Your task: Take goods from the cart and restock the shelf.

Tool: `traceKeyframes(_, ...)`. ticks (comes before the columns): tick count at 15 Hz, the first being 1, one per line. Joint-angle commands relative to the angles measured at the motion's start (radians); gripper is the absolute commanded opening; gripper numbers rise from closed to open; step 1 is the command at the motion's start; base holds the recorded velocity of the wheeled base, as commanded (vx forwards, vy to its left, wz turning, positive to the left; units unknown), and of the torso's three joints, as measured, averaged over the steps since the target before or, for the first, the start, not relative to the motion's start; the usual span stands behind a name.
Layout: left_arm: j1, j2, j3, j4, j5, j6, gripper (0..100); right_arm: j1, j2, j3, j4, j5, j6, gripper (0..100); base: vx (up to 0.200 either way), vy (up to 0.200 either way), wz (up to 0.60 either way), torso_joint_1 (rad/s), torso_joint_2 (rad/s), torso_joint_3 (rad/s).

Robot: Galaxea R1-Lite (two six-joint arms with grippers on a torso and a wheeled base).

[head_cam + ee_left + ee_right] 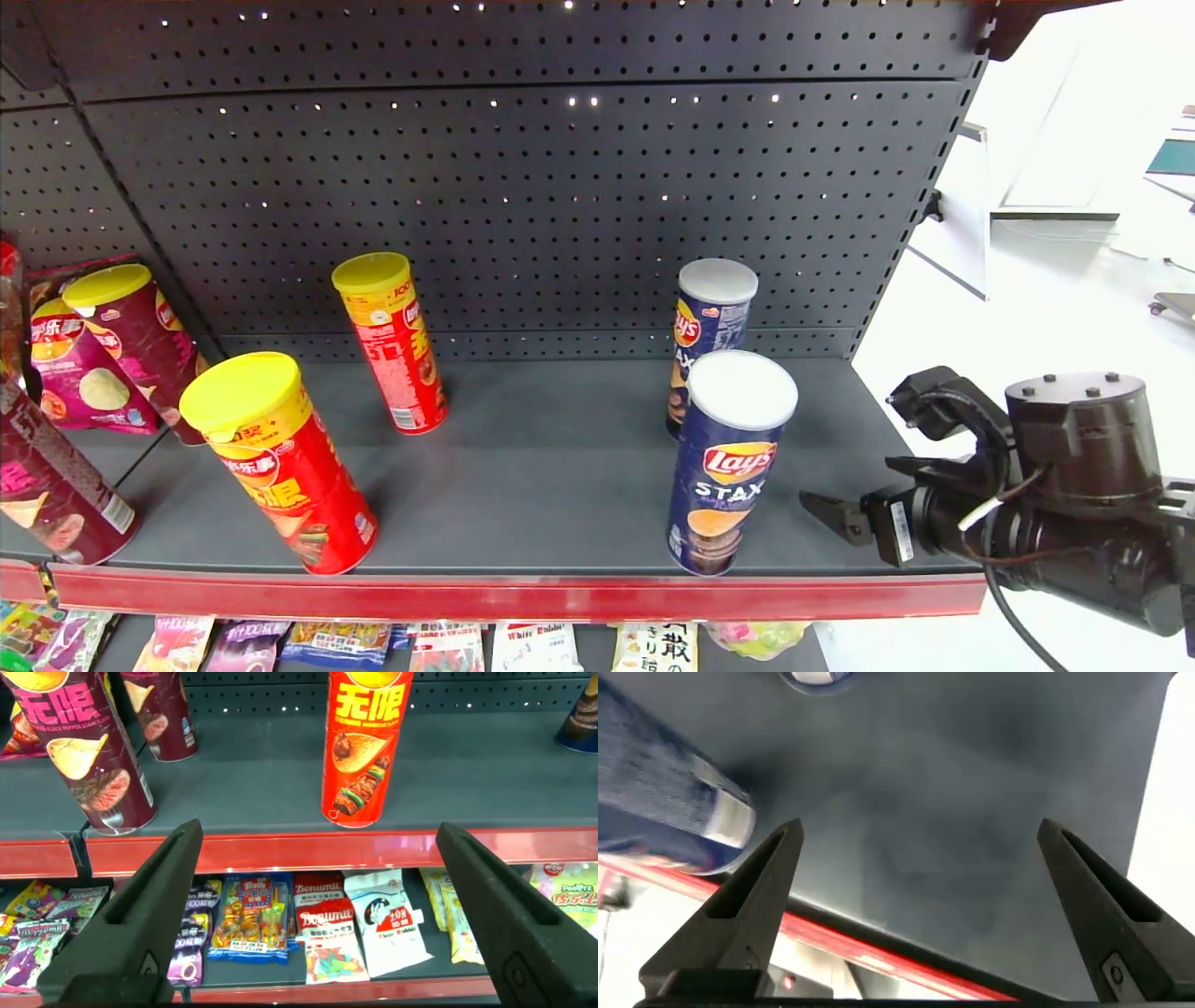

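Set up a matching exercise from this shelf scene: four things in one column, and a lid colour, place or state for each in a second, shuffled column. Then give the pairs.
Column one
1. front blue can
2. front red can
3. snack packets
4. right gripper

Column two
A. yellow lid
B. jaws apart, by the right front corner of the shelf
C. below the shelf
D. white lid

Pairs: 1-D, 2-A, 3-C, 4-B.
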Motion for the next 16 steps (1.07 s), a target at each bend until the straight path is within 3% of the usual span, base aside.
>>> traceKeyframes(1,0.0,0.0,0.0,0.0,0.0,0.0,100,0.019,0.046,0.012,0.0,-0.001,-0.001,100,0.0,0.0,0.0,0.0,0.0,0.0)
traceKeyframes(16,0.0,0.0,0.0,0.0,0.0,0.0,100,0.08,0.159,-0.031,-0.026,-0.011,0.004,100,0.0,0.0,0.0,0.0,0.0,0.0)
